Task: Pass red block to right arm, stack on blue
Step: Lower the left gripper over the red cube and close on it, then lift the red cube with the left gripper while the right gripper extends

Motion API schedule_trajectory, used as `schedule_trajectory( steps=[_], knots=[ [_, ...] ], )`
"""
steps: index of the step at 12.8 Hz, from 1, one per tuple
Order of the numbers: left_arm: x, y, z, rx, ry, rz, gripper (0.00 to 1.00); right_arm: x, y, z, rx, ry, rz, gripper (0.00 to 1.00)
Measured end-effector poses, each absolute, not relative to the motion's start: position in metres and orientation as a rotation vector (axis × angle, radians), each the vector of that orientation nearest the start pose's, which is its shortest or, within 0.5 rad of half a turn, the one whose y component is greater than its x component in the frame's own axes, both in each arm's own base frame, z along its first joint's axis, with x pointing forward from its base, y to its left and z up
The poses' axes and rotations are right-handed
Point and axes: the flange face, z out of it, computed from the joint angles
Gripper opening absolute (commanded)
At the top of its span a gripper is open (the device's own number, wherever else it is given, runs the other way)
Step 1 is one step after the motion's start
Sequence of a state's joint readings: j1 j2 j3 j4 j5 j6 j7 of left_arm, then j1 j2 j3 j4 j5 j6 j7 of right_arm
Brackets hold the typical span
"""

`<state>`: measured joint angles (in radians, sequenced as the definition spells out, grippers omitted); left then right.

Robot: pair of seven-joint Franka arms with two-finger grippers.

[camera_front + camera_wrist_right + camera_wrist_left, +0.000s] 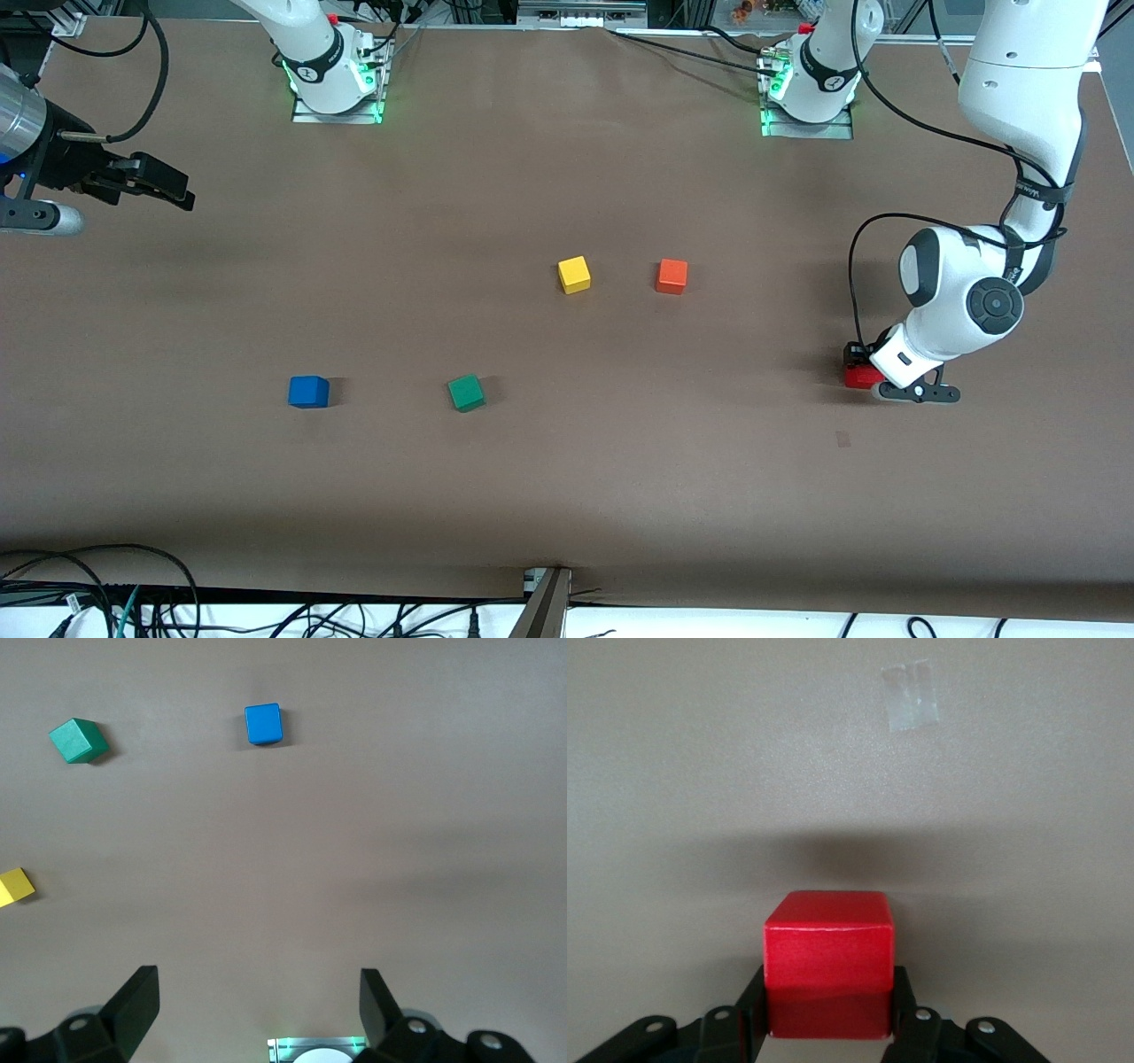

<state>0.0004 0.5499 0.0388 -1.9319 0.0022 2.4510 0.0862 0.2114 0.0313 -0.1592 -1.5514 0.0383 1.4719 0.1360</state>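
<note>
Item: red block, resting on the brown tabletop at the left arm's end, pinched between the two black fingers of the left tool, which is closed against its opposite sides; in the front view only a sliver of the block shows, the rest covered by the arm's white hand housing. Blue block: on the tabletop toward the right arm's end, well apart from the red one, with a green cube beside it toward the middle. Yellow cube and orange cube: side by side near the centre, farther from the front camera than the green. Right tool: waiting in the air over the right arm's end of the tabletop, fingers spread wide, holding nothing; its arm is cut off at the frame edge. A pale patch of tape lies on the tabletop near the red block
</note>
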Motion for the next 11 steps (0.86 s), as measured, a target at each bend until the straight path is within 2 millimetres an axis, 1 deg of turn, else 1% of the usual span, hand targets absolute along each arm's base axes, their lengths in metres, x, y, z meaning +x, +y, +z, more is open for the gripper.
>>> schedule_trajectory(
  steps=[2,3,4,5,7,8,9,11],
  knots=[
    [0.624,0.022,0.203,-3.121,0.087,0.038,0.00,0.552,0.035,0.608,-3.111,0.128,0.176,1.00],
    [0.629,0.020,0.212,-3.122,0.092,0.046,0.00,0.552,0.035,0.608,-3.111,0.128,0.176,1.00],
    [0.636,0.016,0.227,-3.125,0.103,0.076,0.00,0.552,0.035,0.608,-3.111,0.128,0.176,1.00],
    [0.644,0.008,0.247,-3.131,0.121,0.104,0.00,0.552,0.035,0.608,-3.111,0.128,0.176,1.00],
    [0.661,-0.014,0.290,-3.142,0.170,0.108,0.00,0.552,0.035,0.608,-3.111,0.128,0.176,1.00],
    [0.666,-0.028,0.307,-3.150,0.205,0.094,0.00,0.552,0.035,0.608,-3.111,0.128,0.176,1.00],
    [0.669,-0.044,0.319,-3.159,0.244,0.082,0.00,0.552,0.035,0.608,-3.111,0.128,0.176,1.00],
    [0.671,-0.078,0.336,-3.177,0.331,0.069,0.00,0.552,0.035,0.608,-3.111,0.128,0.176,1.00]
  ],
)
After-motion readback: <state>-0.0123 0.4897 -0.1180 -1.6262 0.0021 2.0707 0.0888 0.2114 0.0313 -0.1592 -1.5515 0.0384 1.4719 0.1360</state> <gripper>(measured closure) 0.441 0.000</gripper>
